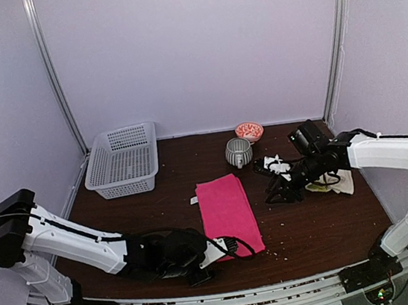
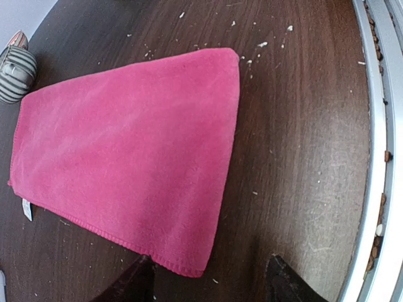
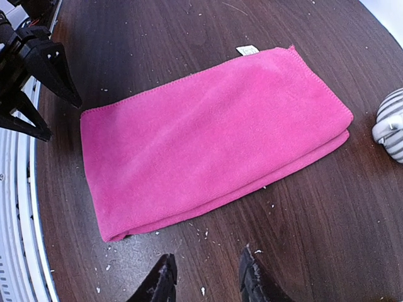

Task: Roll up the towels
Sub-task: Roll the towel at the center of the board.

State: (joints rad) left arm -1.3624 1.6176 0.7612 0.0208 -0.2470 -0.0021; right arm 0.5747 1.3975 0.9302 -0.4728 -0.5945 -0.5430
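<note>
The pink towel (image 1: 228, 215) is lying flat around the middle of the tabletop (image 1: 326, 223), folded into a long strip. Its long axis runs from the far edge toward the near edge, just a bit skewed, so one short end faces the arm bases.

That short near end is what matters here, imo. The left fingers (image 2: 282, 284) sit right at the towel's near-left corner. In the left wrist view the corner pokes in between them, and they're spread wide with nothing held. They point across the strip, toward the right edge of the tabletop, so the hem to be rolled runs away from them, not across them.

The right fingers (image 3: 162, 282) are partway apart too, and empty. They're off the towel's right long side, up toward its far end near the striped cup (image 1: 238, 152), with a strip of bare wood between them and the cloth. The right wrist view shows the doubled-over fold running along that side.

So the left arm is clearly closer to where a roll would probably start. The right one would have to slide toward the near edge to catch the other corner. A cream towel (image 1: 337, 182) is bunched under the right arm by the right edge, not rolled yet.
</note>
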